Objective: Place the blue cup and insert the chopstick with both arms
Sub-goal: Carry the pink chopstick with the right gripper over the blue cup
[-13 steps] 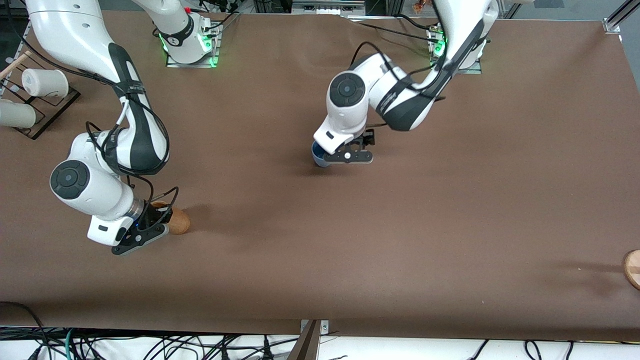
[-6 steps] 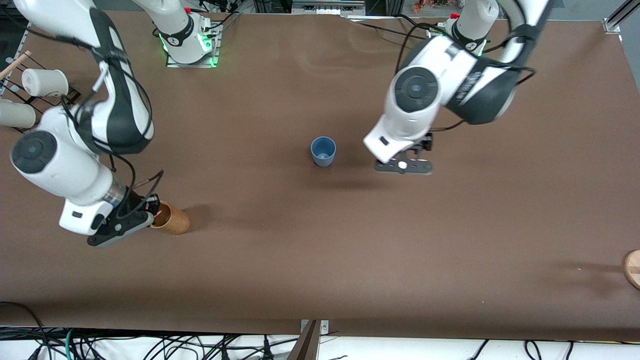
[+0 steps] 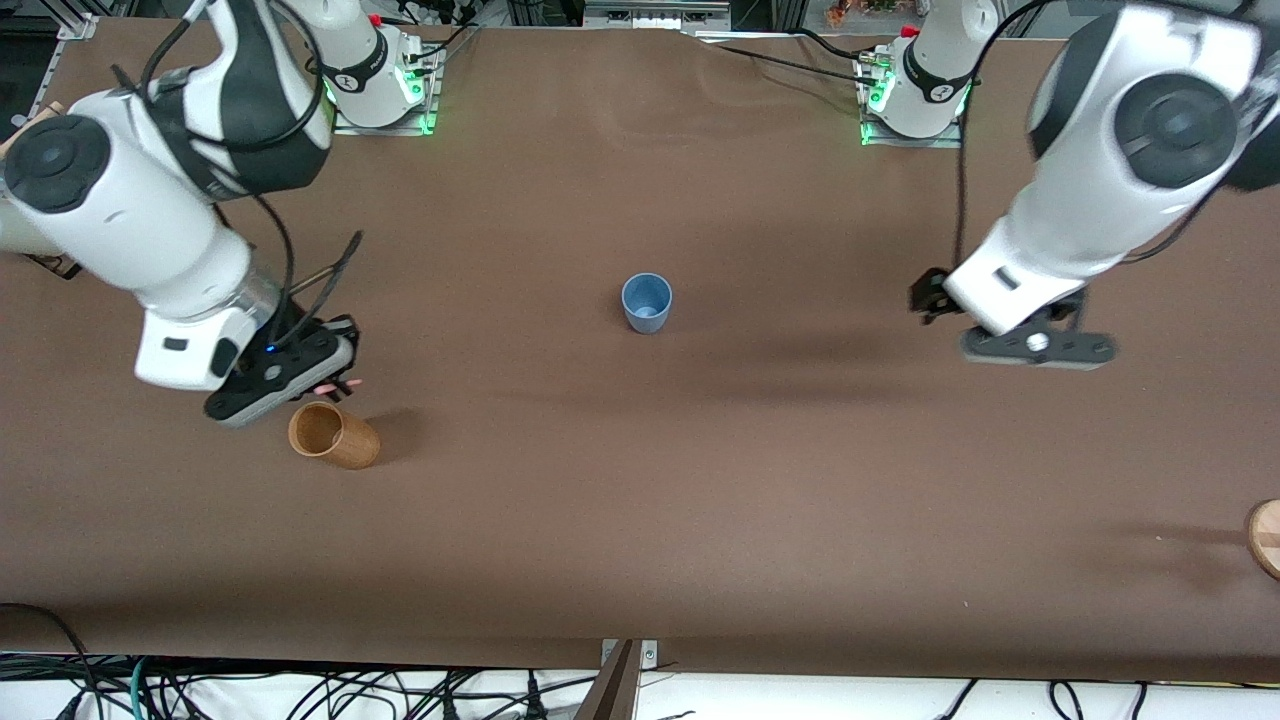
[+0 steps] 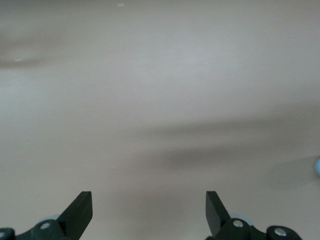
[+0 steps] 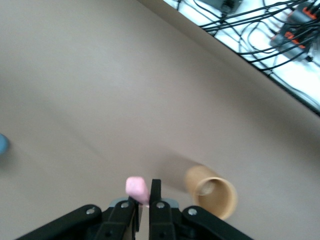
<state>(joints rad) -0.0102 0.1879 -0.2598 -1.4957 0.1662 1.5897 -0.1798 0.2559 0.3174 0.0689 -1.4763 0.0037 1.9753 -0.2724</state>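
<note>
The blue cup (image 3: 647, 302) stands upright and alone near the middle of the table. My right gripper (image 3: 330, 378) hangs well above the brown wooden cup (image 3: 333, 436) and is shut on the pink chopstick (image 3: 326, 388). In the right wrist view the chopstick's pink end (image 5: 136, 189) sticks out between the fingers of the gripper (image 5: 145, 192), with the wooden cup (image 5: 212, 192) beside it. My left gripper (image 3: 1035, 345) is over bare table toward the left arm's end, well away from the blue cup. In the left wrist view it (image 4: 148, 200) is open and empty.
The brown wooden cup stands nearer the front camera than the blue cup, toward the right arm's end. A white mug (image 3: 15, 232) shows partly past the right arm at that end. A round wooden object (image 3: 1265, 537) sits at the table edge at the left arm's end.
My left gripper let go of the blue cup, rose and swung away toward the left arm's end. My right gripper lifted the pink chopstick out of the brown wooden cup.
</note>
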